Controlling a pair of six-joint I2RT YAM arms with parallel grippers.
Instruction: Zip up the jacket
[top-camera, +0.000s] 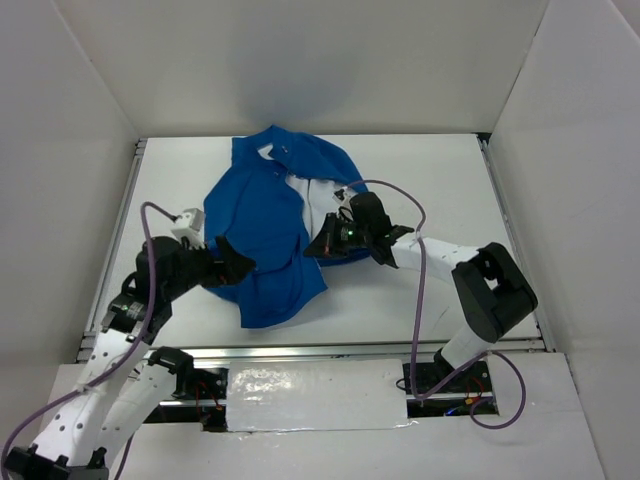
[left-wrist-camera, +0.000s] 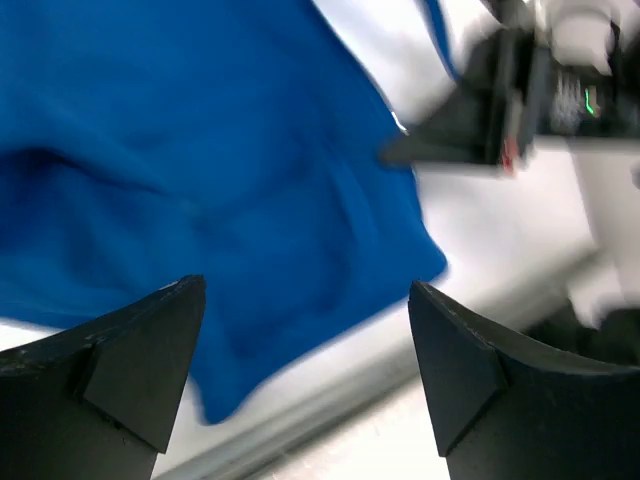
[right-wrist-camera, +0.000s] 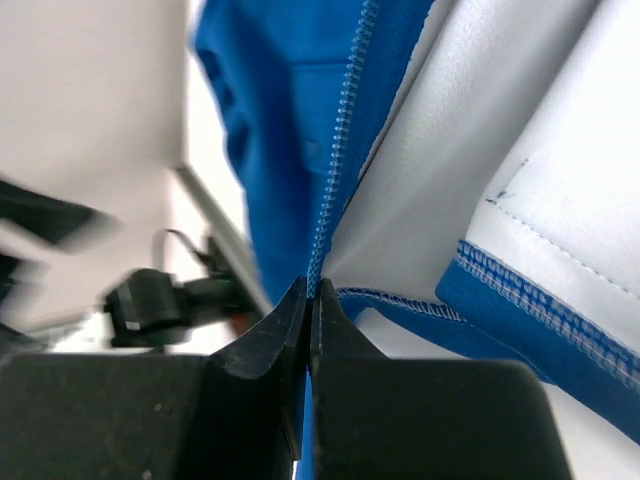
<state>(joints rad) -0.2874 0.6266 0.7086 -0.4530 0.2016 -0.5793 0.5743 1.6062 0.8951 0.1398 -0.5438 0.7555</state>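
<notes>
On the white desk (top-camera: 430, 180) lies the blue jacket (top-camera: 262, 215). Right tool (right-wrist-camera: 309, 298) pinches shut on its zipper edge (right-wrist-camera: 335, 150); left tool (left-wrist-camera: 305, 290) gapes wide over the fabric, empty.

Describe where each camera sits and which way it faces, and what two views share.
Top external: overhead from the near side, looking down on table and jacket; left arm and right arm show.
Left wrist: on the left arm, facing across blue fabric; its left hand stands open.
Right wrist: on the right arm, close on the zipper; its right hand pinches the zipper edge.
Shared: top and left wrist both show the right hand.
</notes>
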